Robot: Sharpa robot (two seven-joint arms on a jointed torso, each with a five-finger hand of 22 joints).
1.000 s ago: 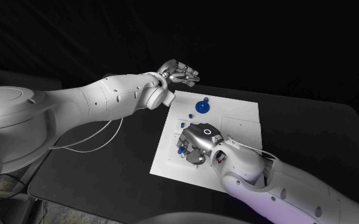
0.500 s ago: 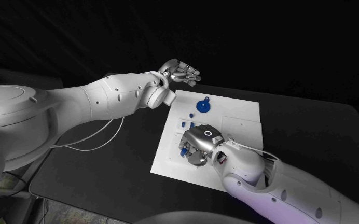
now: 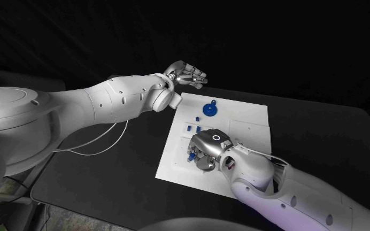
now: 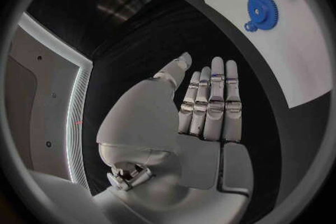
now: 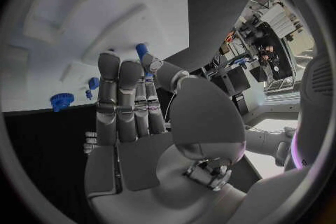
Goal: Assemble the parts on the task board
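Right robot hand lies low over the near part of the task board, fingers together; a small blue part sits at its fingertips, but whether it is pinched cannot be told. Its long axis cannot be read. Beyond this hand lie small blue pieces and a blue gear. Left robot hand hangs beyond the board's far corner above the bench, fingers straight, empty.

The right robot hand hides parts of the task board.
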